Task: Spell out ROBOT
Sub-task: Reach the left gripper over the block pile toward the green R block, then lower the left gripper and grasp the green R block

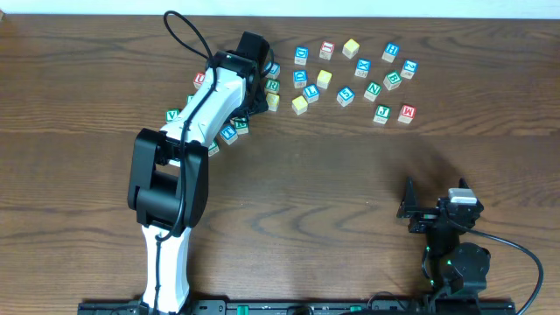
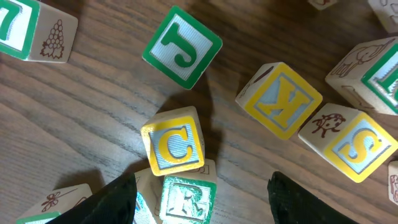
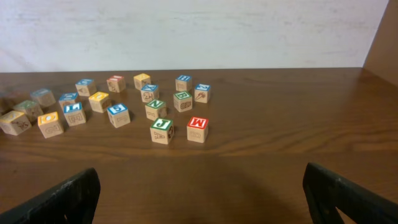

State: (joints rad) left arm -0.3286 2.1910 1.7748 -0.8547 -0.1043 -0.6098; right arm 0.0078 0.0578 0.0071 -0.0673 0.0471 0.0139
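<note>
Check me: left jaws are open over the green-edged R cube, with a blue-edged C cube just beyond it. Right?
Not quite. The C cube is yellow-edged, not blue-edged, as the left wrist view shows. The rest holds: the left jaws are open over the green-edged R cube, with the C cube just beyond it.

Left arm (image 1: 214,101) white-shelled with black joints, black cable (image 1: 181,26) looping at eleven o'clock; right arm (image 1: 455,254) all black
</note>
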